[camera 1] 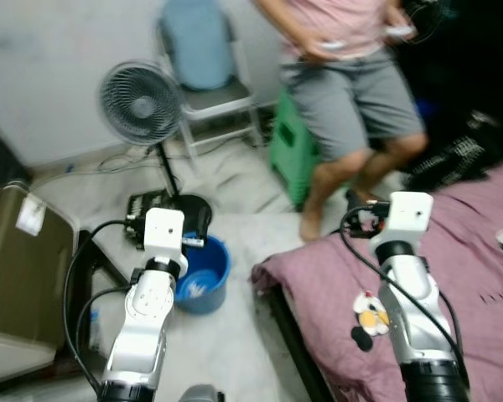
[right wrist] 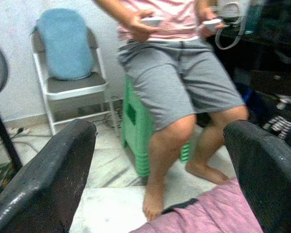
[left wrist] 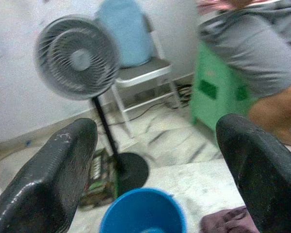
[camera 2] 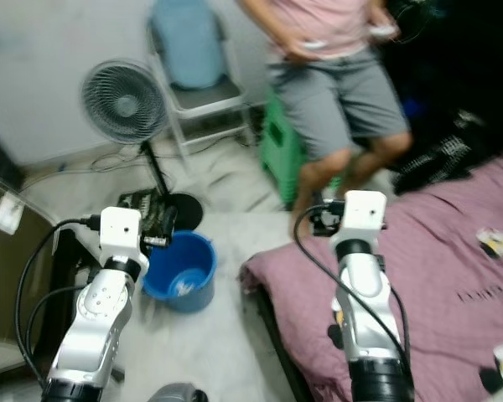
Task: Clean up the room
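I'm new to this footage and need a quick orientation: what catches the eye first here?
A person in grey shorts sits on a green stool straight ahead, holding controllers. A blue bucket stands on the floor just beyond the left gripper, with a fan behind it. A purple bed with cartoon figures printed on its sheet lies under the right gripper; both grippers' fingers are spread open.
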`<state>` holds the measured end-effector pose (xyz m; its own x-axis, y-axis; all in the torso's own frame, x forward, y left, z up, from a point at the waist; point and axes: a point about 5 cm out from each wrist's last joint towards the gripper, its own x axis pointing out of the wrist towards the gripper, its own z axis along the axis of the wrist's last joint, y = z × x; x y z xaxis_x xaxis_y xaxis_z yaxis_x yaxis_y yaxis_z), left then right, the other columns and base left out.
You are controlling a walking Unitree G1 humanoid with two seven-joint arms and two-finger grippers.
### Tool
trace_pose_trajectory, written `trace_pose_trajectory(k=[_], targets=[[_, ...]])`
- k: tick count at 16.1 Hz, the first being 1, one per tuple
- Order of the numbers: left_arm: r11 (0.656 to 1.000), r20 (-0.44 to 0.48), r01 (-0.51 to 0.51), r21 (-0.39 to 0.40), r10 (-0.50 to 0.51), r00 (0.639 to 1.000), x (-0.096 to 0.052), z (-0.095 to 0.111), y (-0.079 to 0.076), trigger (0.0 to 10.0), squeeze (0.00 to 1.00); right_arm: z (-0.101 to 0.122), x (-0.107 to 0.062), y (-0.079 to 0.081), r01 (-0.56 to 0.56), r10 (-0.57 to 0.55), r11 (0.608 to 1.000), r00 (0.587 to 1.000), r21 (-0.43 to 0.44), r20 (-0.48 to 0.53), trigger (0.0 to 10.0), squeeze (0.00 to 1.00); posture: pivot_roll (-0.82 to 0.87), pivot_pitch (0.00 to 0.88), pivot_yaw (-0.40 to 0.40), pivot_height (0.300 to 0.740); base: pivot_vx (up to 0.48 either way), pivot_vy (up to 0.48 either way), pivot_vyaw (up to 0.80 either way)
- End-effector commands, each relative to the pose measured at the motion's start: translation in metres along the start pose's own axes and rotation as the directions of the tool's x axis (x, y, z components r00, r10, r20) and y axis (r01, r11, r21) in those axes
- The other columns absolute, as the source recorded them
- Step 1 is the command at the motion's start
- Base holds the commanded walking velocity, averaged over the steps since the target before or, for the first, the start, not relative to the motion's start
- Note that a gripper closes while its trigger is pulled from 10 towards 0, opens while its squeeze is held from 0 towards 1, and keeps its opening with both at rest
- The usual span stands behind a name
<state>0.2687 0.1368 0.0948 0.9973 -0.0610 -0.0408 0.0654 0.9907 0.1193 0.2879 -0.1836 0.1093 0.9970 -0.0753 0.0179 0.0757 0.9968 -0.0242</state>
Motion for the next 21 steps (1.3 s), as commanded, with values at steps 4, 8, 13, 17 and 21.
trace_pose_trajectory(k=[4, 8, 13, 17, 21], targets=[[0.996, -0.005, -0.088, 0.015, 0.088, 0.996, -0.002, -0.002, 0.016, 10.0, 0.0, 0.003, 0.007, 0.021, -0.087, 0.086, 0.995, 0.996, 0.042, 0.009, 10.0, 0.0, -0.02, 0.0, 0.005, 0.74, 0.0, 0.0, 0.6], [0.993, -0.001, -0.115, 0.019, 0.115, 0.993, -0.002, -0.001, 0.02, 10.0, 0.0, 0.004, 0.011, 0.025, -0.116, 0.116, 0.992, 0.993, 0.045, 0.016, 10.0, 0.0, -0.02, 0.0, 0.005, 0.74, 0.0, 0.0, 0.0], [0.993, 0.003, -0.114, 0.022, 0.113, 0.994, -0.002, 0.0, 0.018, 10.0, 0.0, 0.005, 0.012, 0.027, -0.137, 0.136, 0.99, 0.99, 0.019, 0.029, 10.0, 0.0, -0.02, 0.0, 0.006, 0.74, 0.0, 0.0, 0.48], [0.994, 0.004, -0.107, 0.024, 0.107, 0.994, -0.002, 0.0, 0.017, 10.0, 0.0, 0.004, 0.011, 0.026, -0.135, 0.134, 0.991, 0.991, 0.018, 0.029, 10.0, 0.0, -0.03, 0.0, 0.007, 0.74, 0.0, 0.0, 0.8], [0.997, 0.014, -0.076, 0.032, 0.076, 0.997, 0.0, 0.003, 0.013, 10.0, 0.0, 0.003, 0.012, 0.024, -0.133, 0.133, 0.991, 0.991, 0.014, 0.026, 10.0, 0.0, -0.03, 0.0, 0.006, 0.74, 0.0, 0.0, 0.8]])
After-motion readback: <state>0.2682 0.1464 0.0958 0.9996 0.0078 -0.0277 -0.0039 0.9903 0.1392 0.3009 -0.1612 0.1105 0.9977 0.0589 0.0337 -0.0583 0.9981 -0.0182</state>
